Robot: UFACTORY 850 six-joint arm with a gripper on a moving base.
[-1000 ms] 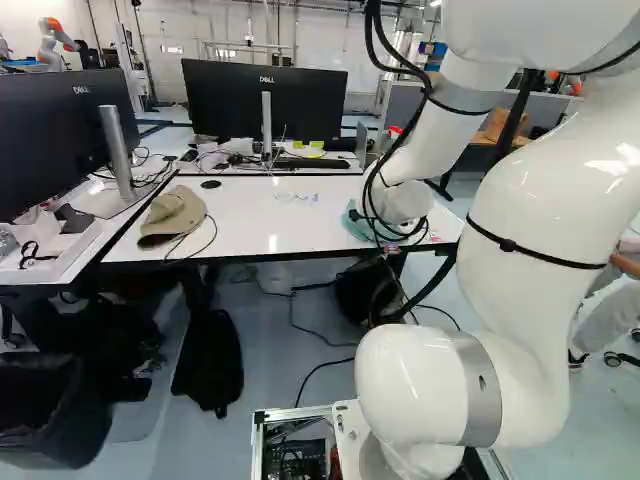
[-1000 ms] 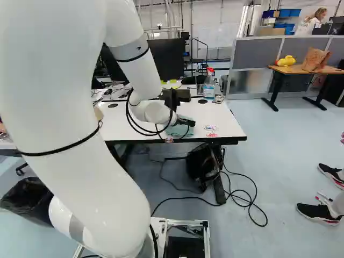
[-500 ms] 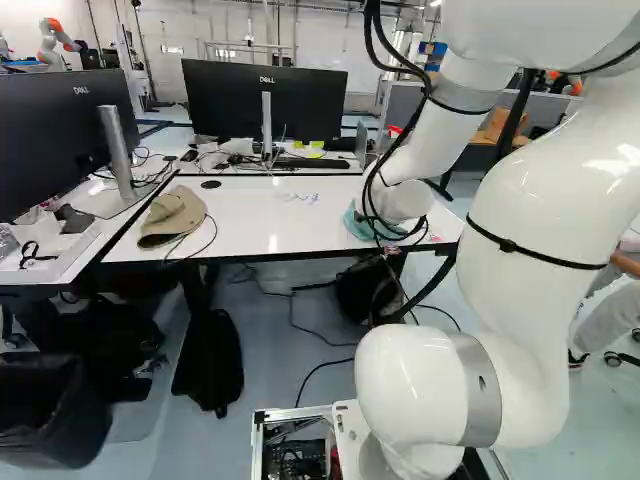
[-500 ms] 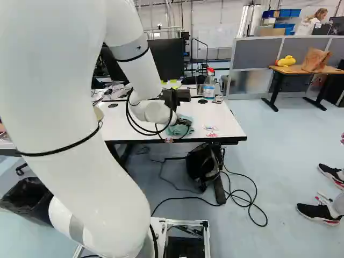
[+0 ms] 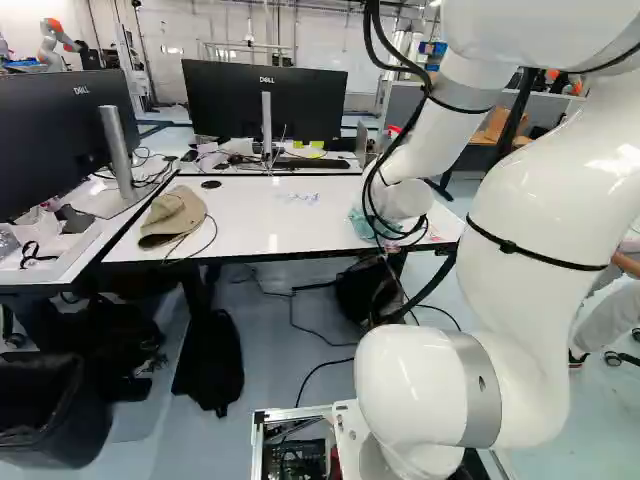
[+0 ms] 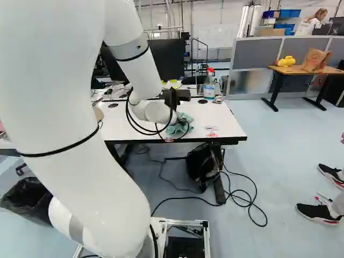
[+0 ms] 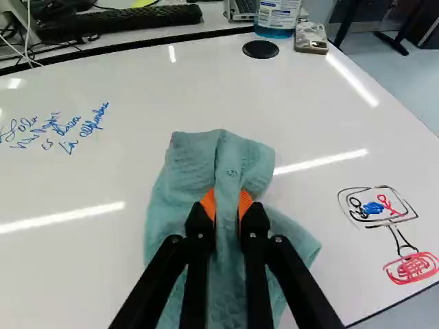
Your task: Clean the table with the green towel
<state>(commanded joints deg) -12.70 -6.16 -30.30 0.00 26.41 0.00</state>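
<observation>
In the right base view the gripper is low over the white table, partly hidden by the wrist and cables. In the wrist view the gripper is shut on a raised fold of the green towel, an orange pad on either side. The towel is bunched ahead of the fingers and spreads out beside and under them on the tabletop. Blue handwriting and a black, blue and red drawing with a red scribble mark the table on opposite sides of the towel.
A cap lies at the table's left end in the left base view. Monitors and a keyboard stand behind. A spray bottle and a small phone-like object are near the far edge. Another robot stands far back.
The gripper's fingers, spread beside the towel a second ago, have closed and pinched it, and the towel has bunched up higher around them. The base and the arm's large links look unmoved.
</observation>
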